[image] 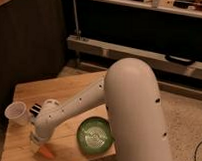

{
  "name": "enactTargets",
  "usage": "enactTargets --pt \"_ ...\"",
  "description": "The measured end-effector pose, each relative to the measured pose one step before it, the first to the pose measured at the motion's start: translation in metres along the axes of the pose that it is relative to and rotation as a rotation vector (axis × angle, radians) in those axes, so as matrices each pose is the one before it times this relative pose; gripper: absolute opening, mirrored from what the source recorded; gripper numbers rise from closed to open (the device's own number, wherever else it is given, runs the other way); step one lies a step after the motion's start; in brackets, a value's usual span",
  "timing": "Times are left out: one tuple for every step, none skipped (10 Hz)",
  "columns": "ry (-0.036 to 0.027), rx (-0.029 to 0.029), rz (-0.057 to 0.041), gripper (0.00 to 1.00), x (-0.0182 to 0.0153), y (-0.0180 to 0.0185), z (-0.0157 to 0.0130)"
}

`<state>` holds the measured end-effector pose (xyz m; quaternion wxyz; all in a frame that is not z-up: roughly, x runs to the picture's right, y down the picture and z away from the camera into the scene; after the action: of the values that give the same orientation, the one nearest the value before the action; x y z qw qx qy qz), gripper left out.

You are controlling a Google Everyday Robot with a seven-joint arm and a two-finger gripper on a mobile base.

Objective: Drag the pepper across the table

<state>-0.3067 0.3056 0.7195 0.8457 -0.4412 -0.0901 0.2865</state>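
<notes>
— Condition of the surface and room?

— The tabletop (69,91) was light planked wood, standing on a speckled floor (185,120) before dark shelving (146,26). A green bowl (95,136) sat near its front edge, a clear cup (16,113) at its left.

— Gripper and pepper?

— The gripper (40,142) pointed down at the front-left, closed, holding the orange pepper (46,152).

High close view over the arm (128,106), down toward the table (59,91).
</notes>
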Motion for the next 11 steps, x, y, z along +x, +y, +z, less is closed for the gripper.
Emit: enactTargets --pt "-0.00498 -0.00426 -0.00107 0.00 -0.00205 0.00139 0.00093" --pt "-0.00710 -0.00791 -0.00550 0.00 -0.00398 0.00380 0.00193" --pt "-0.00259 -0.00409 -0.00527 0.00 -0.00220 0.00276 0.00129" --pt "-0.00214 -0.00369 -0.00291 0.00 -0.00158 0.00172 0.00123" --pt "-0.00248 -0.00502 -0.00265 0.00 -0.00226 0.00209 0.00167" --pt "-0.00116 -0.00307 -0.00196 0.00 -0.00138 0.00126 0.00098" --pt "-0.00114 -0.00490 -0.00284 0.00 -0.00199 0.00223 0.00163" --pt "-0.00139 -0.00429 -0.00192 0.00 -0.00184 0.00206 0.00099" --pt "-0.00063 -0.00457 -0.00344 0.00 -0.00203 0.00266 0.00130" --pt "-0.00133 -0.00291 -0.00231 0.00 -0.00217 0.00180 0.00065" --pt "-0.00098 -0.00227 -0.00291 0.00 -0.00201 0.00198 0.00048"
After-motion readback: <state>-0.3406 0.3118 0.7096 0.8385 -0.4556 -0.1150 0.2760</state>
